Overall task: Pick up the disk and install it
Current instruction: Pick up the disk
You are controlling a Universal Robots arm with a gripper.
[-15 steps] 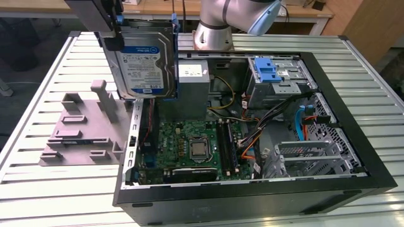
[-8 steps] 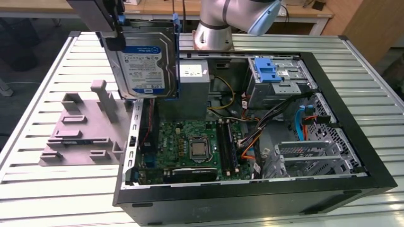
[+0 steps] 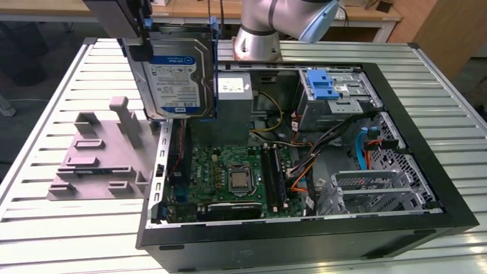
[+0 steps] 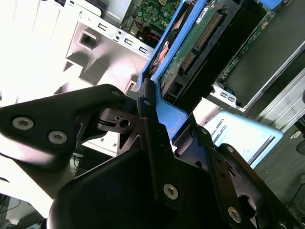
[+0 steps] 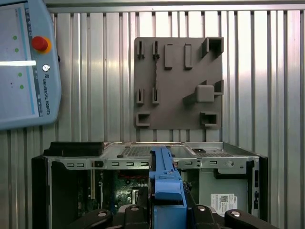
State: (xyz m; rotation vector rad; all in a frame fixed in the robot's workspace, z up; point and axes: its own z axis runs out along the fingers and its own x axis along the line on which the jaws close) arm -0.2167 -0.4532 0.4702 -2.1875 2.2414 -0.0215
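Note:
The disk hangs upright in the air above the edge of the open computer case on the exterior view's left, its blue-and-white label facing the camera. My gripper is shut on its blue bracket from above. In the second wrist view the black fingers clamp the blue bracket, and the disk's green circuit side points toward the case. In the first wrist view the bracket's blue edge rises between the fingers, above the case's open interior.
A grey fixture plate with raised slots lies on the slatted table beside the case. Inside the case are the motherboard, a grey power supply, a drive cage with a blue latch and loose cables. A teach pendant lies on the table.

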